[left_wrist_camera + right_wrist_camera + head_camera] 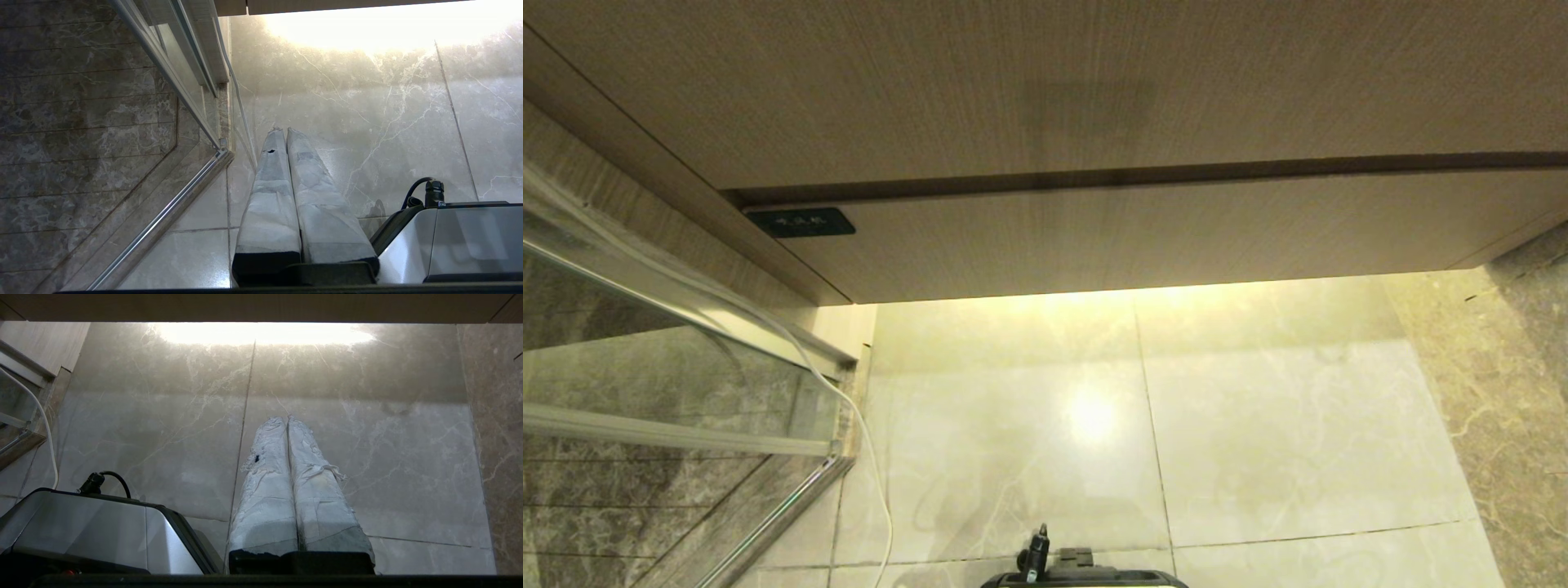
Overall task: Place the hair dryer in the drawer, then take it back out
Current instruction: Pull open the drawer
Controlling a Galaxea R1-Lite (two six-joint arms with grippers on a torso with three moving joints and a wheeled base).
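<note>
Both claws, left claw (282, 131) and right claw (286, 419), are hanging clenched and empty; the drawer (1143, 237) ahead of them is sitting shut, handle-less, so pulling it could slip.

Robot body: both arms parked low, end effectors empty.

Left end effector (282, 131): two long wrapped fingers (267, 196) pressed together along their length, pointing forward and down, holding nothing. Right end effector (286, 419): same pose, wrapped fingers (322, 498) closed tip to tip, holding nothing. Neither arm shows in the head view; the base's front edge (1086, 576) sits between them.
</note>
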